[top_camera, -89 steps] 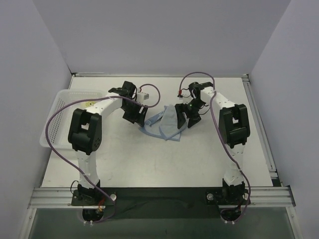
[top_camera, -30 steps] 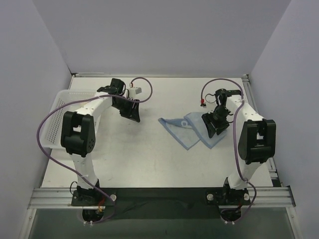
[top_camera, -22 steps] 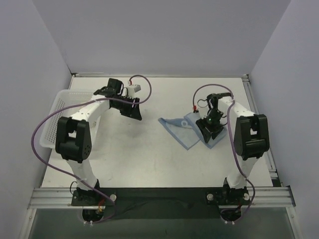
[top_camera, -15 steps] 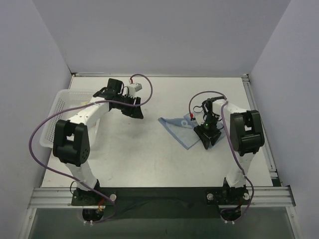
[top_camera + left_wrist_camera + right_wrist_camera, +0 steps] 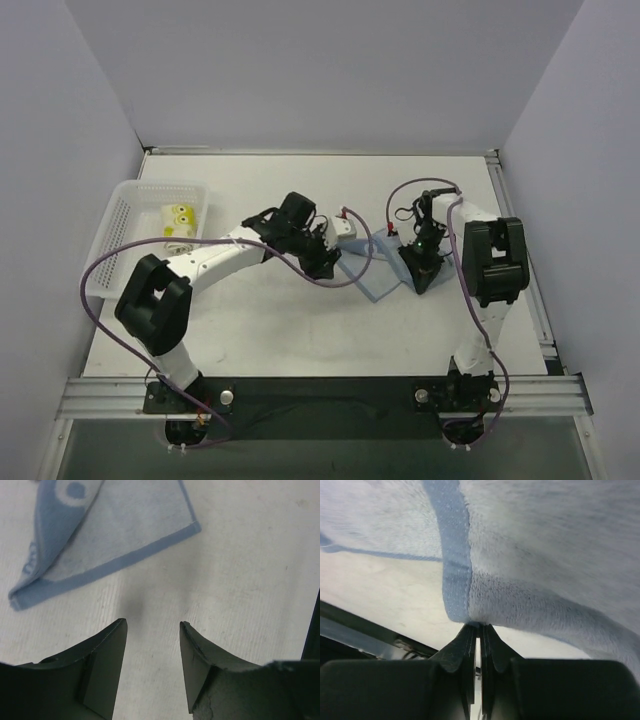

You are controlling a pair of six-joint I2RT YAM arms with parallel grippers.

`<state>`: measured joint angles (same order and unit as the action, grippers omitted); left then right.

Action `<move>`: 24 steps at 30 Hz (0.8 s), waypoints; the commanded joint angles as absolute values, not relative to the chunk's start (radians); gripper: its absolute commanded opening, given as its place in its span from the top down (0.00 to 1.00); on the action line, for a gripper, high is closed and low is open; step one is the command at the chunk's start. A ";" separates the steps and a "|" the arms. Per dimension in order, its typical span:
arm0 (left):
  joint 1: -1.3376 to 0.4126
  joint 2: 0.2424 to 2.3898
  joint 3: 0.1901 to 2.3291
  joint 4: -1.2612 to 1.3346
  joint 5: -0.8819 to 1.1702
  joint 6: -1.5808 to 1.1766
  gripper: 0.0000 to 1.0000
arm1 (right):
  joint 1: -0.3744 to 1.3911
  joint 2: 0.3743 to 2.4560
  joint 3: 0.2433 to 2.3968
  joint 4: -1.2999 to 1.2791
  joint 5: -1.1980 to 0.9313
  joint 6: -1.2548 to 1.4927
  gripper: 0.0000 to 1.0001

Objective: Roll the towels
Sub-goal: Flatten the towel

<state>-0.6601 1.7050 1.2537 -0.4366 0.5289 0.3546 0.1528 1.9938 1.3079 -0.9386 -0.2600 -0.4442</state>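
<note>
The blue towel (image 5: 378,276) lies partly folded on the worktop (image 5: 300,335), between the two arms. The right hand (image 5: 475,626) is pinched together on one of its corners (the darker hem runs right down to the fingertips). The left hand (image 5: 152,625) hovers with fingers apart over bare worktop, just short of the towel's edge. The cream towel (image 5: 180,220) sits in the basket (image 5: 112,235).
</note>
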 commanded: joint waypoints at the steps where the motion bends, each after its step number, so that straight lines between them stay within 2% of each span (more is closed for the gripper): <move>1: -0.768 1.726 1.282 -0.353 0.454 0.504 0.43 | 0.069 1.967 1.445 -1.064 -0.474 -0.425 1.00; 2: -0.790 1.756 1.292 -0.339 0.446 0.509 0.43 | 0.030 1.962 1.465 -1.101 -0.568 -0.422 1.00; 9: -0.940 1.917 1.407 -0.287 0.339 0.583 0.43 | -0.107 1.947 1.549 -1.167 -0.762 -0.413 1.00; 18: -0.983 2.112 1.586 -0.282 0.301 0.568 0.44 | -0.222 1.942 1.652 -1.173 -0.838 -0.350 1.00; 20: -0.985 2.141 1.600 -0.308 0.319 0.577 0.46 | -0.248 1.947 1.681 -1.178 -0.850 -0.331 1.00; 24: -0.985 2.174 1.614 -0.376 0.337 0.594 0.56 | -0.282 1.970 1.738 -1.189 -0.848 -0.322 1.00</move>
